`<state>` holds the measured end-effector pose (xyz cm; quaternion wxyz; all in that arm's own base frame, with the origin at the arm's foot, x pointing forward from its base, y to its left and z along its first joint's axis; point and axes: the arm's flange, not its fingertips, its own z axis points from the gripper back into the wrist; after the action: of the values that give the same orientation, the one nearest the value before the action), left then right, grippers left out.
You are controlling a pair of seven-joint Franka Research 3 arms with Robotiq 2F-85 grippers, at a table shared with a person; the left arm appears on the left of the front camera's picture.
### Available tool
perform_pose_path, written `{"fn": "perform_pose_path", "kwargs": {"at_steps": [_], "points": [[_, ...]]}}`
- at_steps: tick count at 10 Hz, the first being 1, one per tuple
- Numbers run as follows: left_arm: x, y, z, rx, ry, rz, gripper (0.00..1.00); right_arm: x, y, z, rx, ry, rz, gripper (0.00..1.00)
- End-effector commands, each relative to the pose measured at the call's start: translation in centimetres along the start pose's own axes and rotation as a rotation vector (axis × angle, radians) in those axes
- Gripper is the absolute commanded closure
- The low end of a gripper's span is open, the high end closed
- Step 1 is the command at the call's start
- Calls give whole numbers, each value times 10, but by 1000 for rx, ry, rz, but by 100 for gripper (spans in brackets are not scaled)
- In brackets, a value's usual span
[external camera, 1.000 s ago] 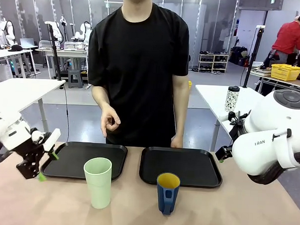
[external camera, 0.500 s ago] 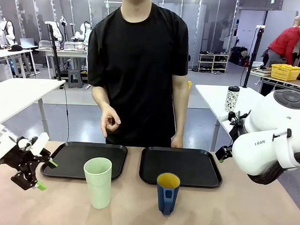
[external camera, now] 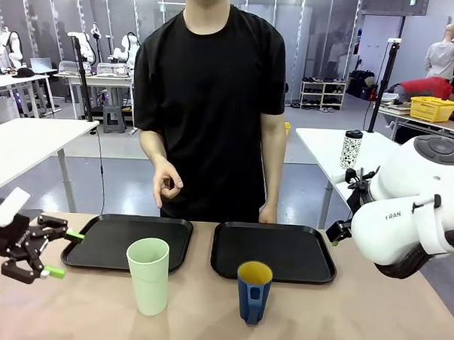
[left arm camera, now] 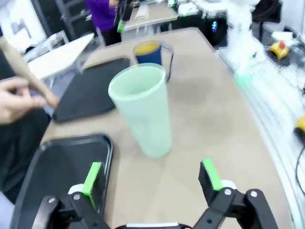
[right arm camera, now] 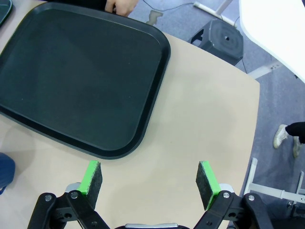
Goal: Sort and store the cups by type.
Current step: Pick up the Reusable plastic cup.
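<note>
Plainly, left end effector and right end effector gape empty (mint tumbler untouched).

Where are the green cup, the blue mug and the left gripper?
green cup (external camera: 148,276): front view, middle of its side.
blue mug (external camera: 244,299): front view, blue outer wall.
left gripper (external camera: 65,253): front view, midway between its open fingertips.

The desk is viewed across from the front; the tray behind the mug is shared, closest below the right wrist.
</note>
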<state>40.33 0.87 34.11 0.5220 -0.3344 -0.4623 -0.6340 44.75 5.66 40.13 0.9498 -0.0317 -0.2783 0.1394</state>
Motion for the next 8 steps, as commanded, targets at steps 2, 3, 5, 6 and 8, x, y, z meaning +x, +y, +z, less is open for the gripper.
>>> {"fn": "perform_pose_path", "kwargs": {"at_steps": [2, 3, 5, 6, 8], "points": [[-77, 3, -2, -61, -249, -39, 0, -2, 1, 0, -3, 1, 8, 0], [-80, 7, -6, -79, -240, -34, 0, -2, 1, 0, -3, 1, 8, 0], [-80, 11, -12, -55, -208, -8, 0, -2, 1, 0, -3, 1, 8, 0], [-78, 16, -11, -24, -167, 2, 0, -2, 1, 0, -3, 1, 8, 0], [-5, 19, 1, -81, -201, 49, 0, -2, 1, 0, -3, 1, 8, 0]]}}
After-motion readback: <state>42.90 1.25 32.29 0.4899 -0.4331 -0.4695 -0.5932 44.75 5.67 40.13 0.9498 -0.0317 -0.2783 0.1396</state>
